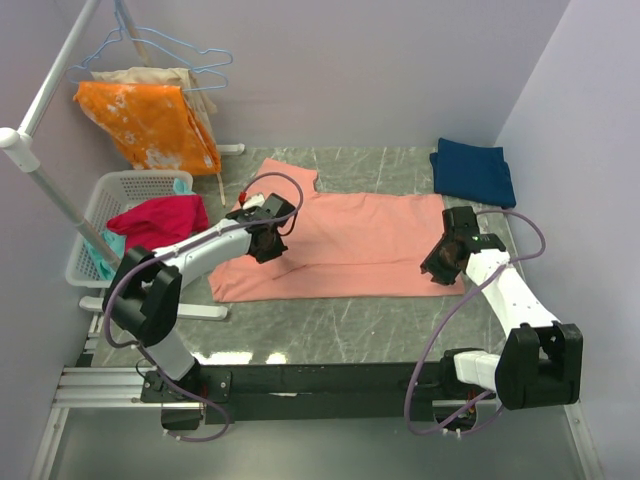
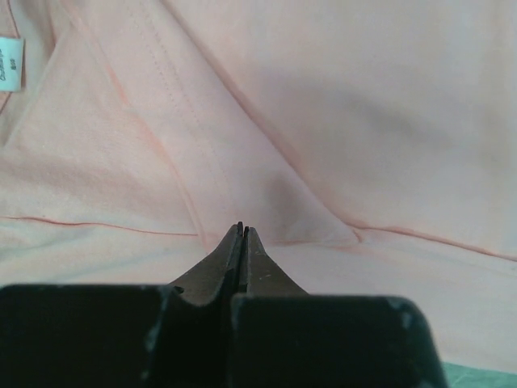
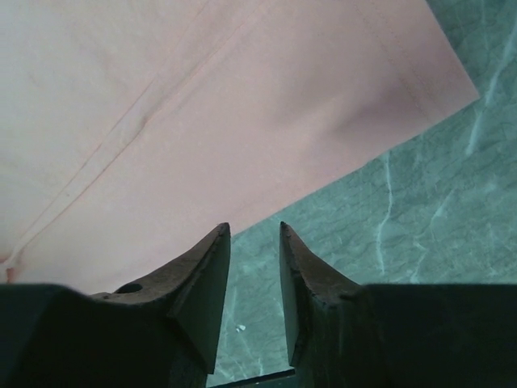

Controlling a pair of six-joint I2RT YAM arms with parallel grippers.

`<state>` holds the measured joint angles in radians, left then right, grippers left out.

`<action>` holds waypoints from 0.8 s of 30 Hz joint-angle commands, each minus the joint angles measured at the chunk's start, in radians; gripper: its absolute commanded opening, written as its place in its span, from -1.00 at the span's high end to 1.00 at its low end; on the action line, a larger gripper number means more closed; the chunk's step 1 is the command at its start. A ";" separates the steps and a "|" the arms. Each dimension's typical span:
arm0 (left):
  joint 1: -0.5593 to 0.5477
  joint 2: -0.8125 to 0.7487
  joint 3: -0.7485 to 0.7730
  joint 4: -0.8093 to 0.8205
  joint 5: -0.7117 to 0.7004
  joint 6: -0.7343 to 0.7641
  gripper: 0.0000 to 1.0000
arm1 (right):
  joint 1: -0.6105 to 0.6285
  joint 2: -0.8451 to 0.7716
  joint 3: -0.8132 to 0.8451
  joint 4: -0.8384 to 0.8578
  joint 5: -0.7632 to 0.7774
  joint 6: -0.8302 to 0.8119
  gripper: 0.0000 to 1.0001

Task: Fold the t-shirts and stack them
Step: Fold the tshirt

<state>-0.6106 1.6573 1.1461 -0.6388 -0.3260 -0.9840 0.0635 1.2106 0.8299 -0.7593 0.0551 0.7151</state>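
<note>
Salmon-pink t-shirt lies spread mid-frame on the table in the top view, with the folded navy t-shirt at upper right; fingertips are hard to make out here. Left wrist view: left gripper clenched on nothing above the pink cloth, a label cut off at upper left. Right wrist view: right gripper parted, holding nothing, over table beside the hem

The salmon-pink t-shirt is plain, the navy t-shirt too. Orange cloth blotched white, magenta-red garment, white basket, green white-veined table.
</note>
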 commanded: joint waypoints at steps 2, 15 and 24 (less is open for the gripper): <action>-0.003 -0.039 0.043 -0.039 -0.053 0.013 0.94 | 0.087 0.006 0.029 0.063 -0.052 -0.065 0.10; 0.230 -0.143 -0.062 0.002 0.027 0.051 0.47 | 0.526 0.348 0.398 0.207 -0.121 -0.155 -0.07; 0.350 -0.151 -0.086 0.005 0.093 0.122 0.50 | 0.757 0.671 0.690 0.169 -0.057 -0.221 0.04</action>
<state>-0.2958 1.5352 1.0660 -0.6495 -0.2813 -0.9146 0.7647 1.8336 1.4124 -0.5800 -0.0315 0.5392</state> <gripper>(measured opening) 0.254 0.482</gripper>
